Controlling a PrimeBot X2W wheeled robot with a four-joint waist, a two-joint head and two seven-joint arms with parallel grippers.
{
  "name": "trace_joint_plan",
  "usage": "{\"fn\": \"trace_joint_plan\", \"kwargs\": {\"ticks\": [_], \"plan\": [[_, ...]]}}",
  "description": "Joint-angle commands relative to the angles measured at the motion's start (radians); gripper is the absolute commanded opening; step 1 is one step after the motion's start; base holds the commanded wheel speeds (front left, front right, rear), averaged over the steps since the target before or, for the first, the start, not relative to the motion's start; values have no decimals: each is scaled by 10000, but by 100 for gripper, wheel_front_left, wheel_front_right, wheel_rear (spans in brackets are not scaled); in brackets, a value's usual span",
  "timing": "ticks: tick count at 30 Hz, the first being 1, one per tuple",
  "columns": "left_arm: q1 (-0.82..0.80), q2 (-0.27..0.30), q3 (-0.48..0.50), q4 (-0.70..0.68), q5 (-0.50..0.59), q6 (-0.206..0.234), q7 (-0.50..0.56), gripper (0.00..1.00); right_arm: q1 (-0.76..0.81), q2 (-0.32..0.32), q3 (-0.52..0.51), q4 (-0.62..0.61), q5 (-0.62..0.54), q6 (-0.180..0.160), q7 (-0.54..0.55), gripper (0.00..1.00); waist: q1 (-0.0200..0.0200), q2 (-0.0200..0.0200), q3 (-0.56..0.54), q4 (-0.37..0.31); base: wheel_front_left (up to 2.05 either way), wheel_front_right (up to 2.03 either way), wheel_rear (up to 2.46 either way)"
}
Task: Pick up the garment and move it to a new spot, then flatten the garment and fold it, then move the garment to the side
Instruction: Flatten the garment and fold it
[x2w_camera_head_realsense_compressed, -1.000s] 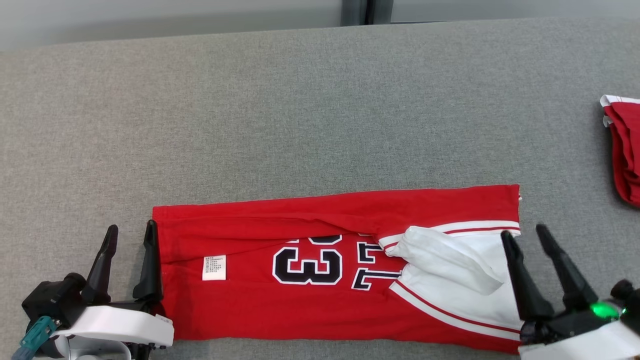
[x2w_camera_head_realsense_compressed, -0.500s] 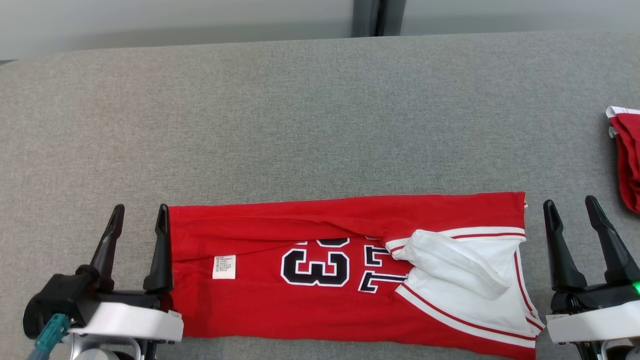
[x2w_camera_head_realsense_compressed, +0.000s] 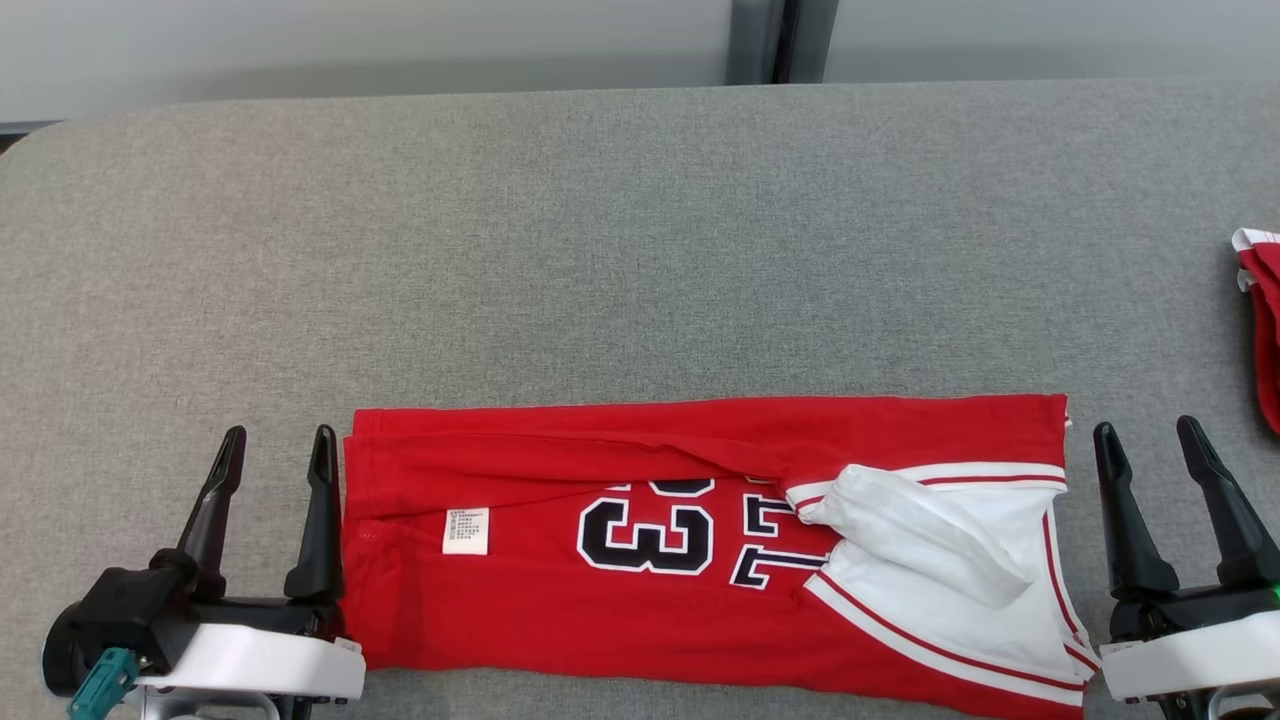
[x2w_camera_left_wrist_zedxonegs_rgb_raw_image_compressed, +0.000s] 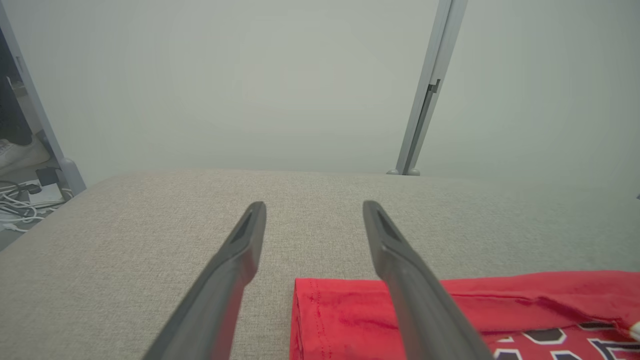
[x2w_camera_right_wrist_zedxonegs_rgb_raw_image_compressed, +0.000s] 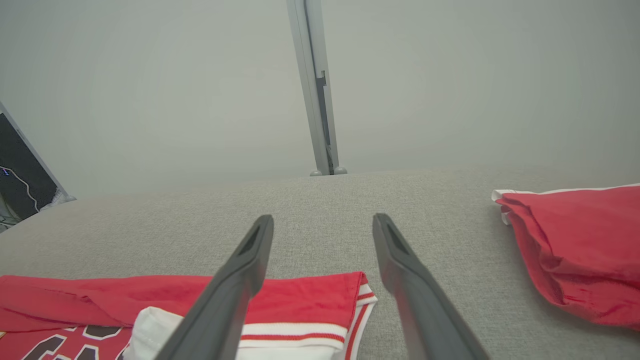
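Garment (x2w_camera_head_realsense_compressed: 700, 600): red jersey folded into a long strip, flat on the near part of the table (x2w_camera_head_realsense_compressed: 640, 250). Black "33" (x2w_camera_head_realsense_compressed: 650, 525) readable; white label (x2w_camera_head_realsense_compressed: 466, 530) print too small to read. Left gripper (x2w_camera_head_realsense_compressed: 280, 432) at its left end, fingers apart, empty. Right gripper (x2w_camera_head_realsense_compressed: 1145, 425) just off its right end, apart, empty. Second red cloth (x2w_camera_head_realsense_compressed: 1265, 330) far right

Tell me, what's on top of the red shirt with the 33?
A bunched white part of the red shirt itself lies over its right end, and a small white label sits near its left. Whatever is beneath that white part is covered.
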Motion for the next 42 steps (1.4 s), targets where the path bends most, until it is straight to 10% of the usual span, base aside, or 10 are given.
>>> {"fn": "trace_joint_plan", "kwargs": {"ticks": [1,32,33,34,35,42], "plan": [[-55,-10,35,28,70,-32,-52,100,1,-51,-10,19,9,3,-9,100,-1,0,-5,-3,0,0,0],[-717,-303,-190,507,84,-330,-57,100,-708,-18,2454,4457,1466,41,1088,100,-1,0,516,271,0,0,0],[-731,-309,-181,510,92,-334,-57,100,-747,-43,2597,4495,1565,41,1120,50,-1,0,518,269,0,0,0],[-734,-314,-173,512,101,-335,-58,100,-778,-57,2690,4535,1645,41,1133,37,-1,0,514,265,0,0,0],[-731,-320,-159,511,100,-337,-58,100,-785,-76,2786,4588,1742,41,1201,0,-1,0,510,263,0,0,0],[-714,-345,-93,430,161,-335,-60,100,-958,-549,2814,4852,2156,-25,976,0,-1,0,551,217,0,0,0]]}}
